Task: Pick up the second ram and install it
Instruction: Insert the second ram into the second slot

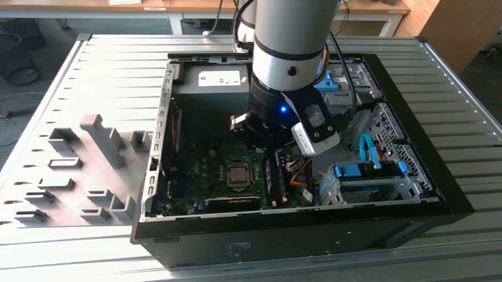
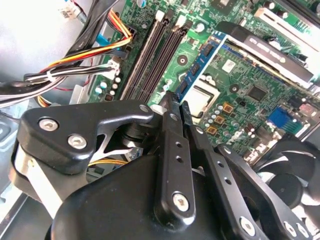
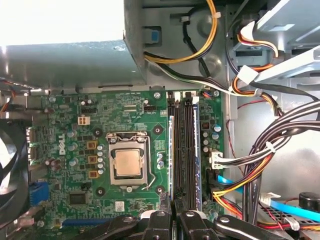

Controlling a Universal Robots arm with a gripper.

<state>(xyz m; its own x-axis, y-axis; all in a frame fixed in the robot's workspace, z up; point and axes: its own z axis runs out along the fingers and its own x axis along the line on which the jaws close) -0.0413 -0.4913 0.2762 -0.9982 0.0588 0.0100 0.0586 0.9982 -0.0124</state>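
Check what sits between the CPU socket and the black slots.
A ram stick standing on edge, right beside the slots, with the socket on its other side; seen in the first wrist view.

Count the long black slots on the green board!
4, in two pairs: one pair nearer the socket, the other pair nearer the cables. The hand covers their ends, so more may be hidden.

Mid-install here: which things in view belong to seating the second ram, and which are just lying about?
Part of the job:
- gripper, closed at the stick's end
- second ram, on edge along the slots
- black memory slots

Just lying about:
- processor socket
- cable bundles
- fan
- grey fixture blocks outside the case
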